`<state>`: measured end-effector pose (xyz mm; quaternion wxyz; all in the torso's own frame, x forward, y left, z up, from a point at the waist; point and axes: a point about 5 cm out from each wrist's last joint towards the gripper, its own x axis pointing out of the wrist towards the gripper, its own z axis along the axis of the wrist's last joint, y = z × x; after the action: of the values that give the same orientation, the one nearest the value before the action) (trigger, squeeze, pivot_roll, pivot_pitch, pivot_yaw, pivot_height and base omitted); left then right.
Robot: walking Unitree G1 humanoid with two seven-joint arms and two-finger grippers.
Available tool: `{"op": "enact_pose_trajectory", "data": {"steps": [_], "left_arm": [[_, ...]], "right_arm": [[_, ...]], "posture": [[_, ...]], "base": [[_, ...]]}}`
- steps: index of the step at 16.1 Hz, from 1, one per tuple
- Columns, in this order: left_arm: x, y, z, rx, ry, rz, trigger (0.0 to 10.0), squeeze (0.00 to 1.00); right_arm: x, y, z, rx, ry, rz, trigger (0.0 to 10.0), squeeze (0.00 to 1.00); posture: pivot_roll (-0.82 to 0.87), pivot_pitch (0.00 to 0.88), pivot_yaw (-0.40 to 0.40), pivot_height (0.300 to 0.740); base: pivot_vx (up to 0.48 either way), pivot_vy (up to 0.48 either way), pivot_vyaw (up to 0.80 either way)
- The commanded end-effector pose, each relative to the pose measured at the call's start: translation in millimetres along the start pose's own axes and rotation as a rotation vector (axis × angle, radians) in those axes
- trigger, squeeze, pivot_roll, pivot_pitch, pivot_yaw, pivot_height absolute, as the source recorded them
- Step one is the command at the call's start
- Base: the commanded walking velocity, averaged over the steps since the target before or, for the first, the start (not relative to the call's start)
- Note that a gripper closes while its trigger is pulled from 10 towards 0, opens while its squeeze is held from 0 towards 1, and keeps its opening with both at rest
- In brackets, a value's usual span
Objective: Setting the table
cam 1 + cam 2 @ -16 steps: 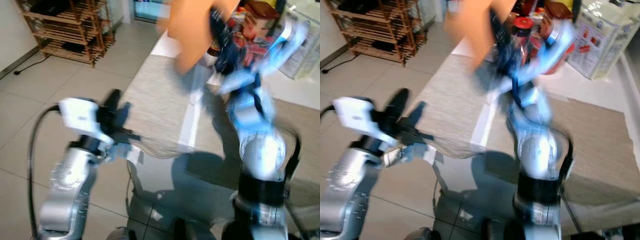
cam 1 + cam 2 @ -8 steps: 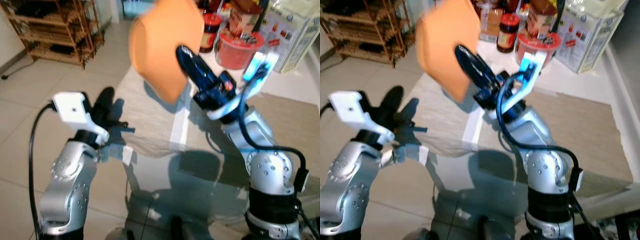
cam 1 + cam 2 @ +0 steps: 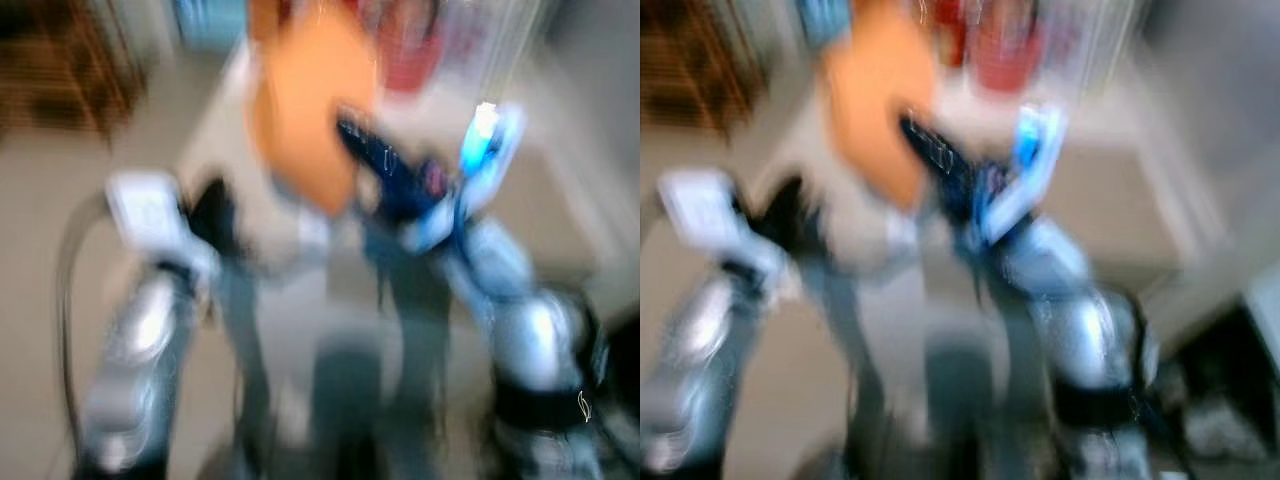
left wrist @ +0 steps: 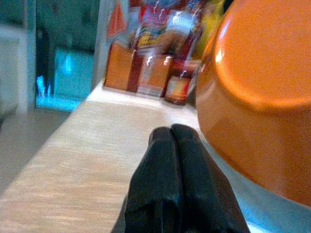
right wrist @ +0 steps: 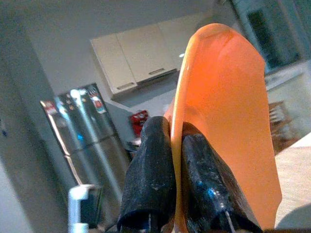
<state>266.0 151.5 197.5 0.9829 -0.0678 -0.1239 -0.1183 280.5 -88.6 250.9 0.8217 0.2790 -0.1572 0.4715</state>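
My right gripper [image 5: 172,145] is shut on the rim of an orange plate [image 5: 223,111], which it holds up on edge above the table; the same orange plate [image 3: 305,105] shows blurred in the head views. My left gripper [image 4: 171,133] is shut and holds nothing. It hovers low over a beige placemat [image 4: 82,165], beside the orange plate [image 4: 257,92]. The left arm [image 3: 150,290] stands at the table's near left edge.
Jars and food packages [image 4: 160,58] crowd the far end of the table. A second placemat lies at the right, blurred. A wooden rack [image 3: 60,70] stands on the tiled floor at the far left. A fridge [image 5: 82,141] and wall cabinets [image 5: 141,58] lie behind.
The whole head picture has gone blurred, so the camera is moving. The plate in the right gripper has swung left and down from high over the table's far end, towards the left placemat.
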Motion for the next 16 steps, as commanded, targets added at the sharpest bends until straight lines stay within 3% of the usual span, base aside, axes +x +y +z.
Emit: {"op": "enact_pose_trajectory", "data": {"steps": [1, 8, 16], "left_arm": [[-8.0, 9.5, 1, 0.041, -0.016, 0.038, 10.0, 0.0], [-9.9, -0.4, -4, 0.037, -0.015, -0.021, 10.0, 0.0], [-15.9, -9.3, -16, 0.016, 0.02, -0.096, 10.0, 0.0]], "right_arm": [[14.0, 8.7, 1, -0.042, -0.002, 0.048, 10.0, 0.0], [16.1, 15.0, -9, -0.051, 0.044, 0.072, 10.0, 0.0], [1.0, 19.8, -22, -0.049, 0.149, 0.148, 10.0, 0.0]], "posture": [[-0.07, 0.087, -0.013, 0.74], [-0.07, 0.087, -0.015, 0.74], [-0.08, 0.089, -0.013, 0.74]], "base": [[0.0, 0.0, 0.0], [0.0, -0.458, 0.0], [0.0, -0.458, 0.0]]}}
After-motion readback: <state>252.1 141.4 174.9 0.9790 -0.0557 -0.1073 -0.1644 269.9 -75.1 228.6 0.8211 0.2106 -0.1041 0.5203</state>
